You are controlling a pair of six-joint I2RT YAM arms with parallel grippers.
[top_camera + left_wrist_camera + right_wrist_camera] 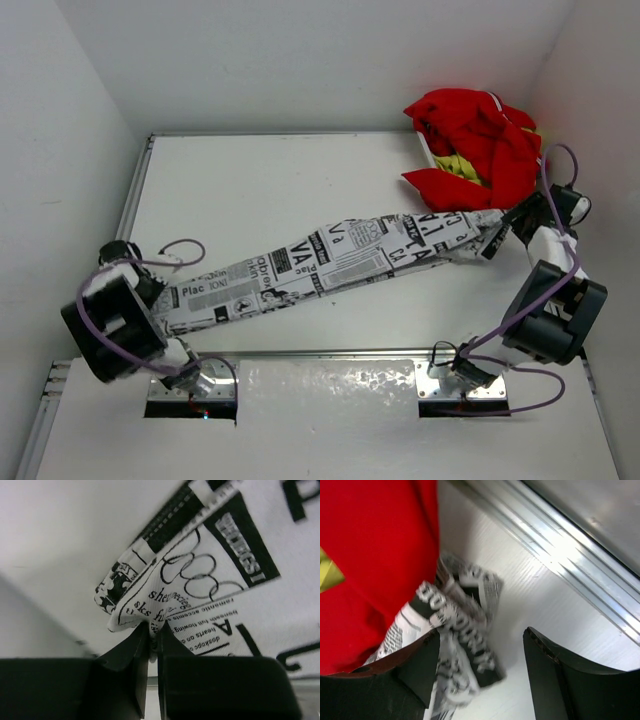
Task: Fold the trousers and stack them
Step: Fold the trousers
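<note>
1. Near left of the table: left claw is closed, pinching a small bunched fold of the trousers. A dark band with what look like belt loops sits just past the fingertips, so probably the waist end. Thin bite, close to the cloth edge.
2. Mid table: the trousers lie as one long narrow strip running diagonally from the left claw up to the far right. They look doubled lengthwise. No crosswise fold yet, nothing stacked.
3. Right side: right claw is open with its fingers wide apart. The crumpled end of the trousers sits between them, against one finger and clear of the other. Not gripped.
4. Far right corner: red garment heap with a yellow-green piece in it. Its lower edge hangs right against the end of the trousers, beside the right claw.
5. Risks, as a judgement:
   - The right claw could shut on red cloth along with the trousers, because the two lie together. The heap would then get dragged.
   - It could catch only one layer of the crumpled end, so the fold comes out skewed.
   - The left pinch is shallow, so tension along the strip could pull the cloth out.
   - The strip sags if only one end lifts.
</note>
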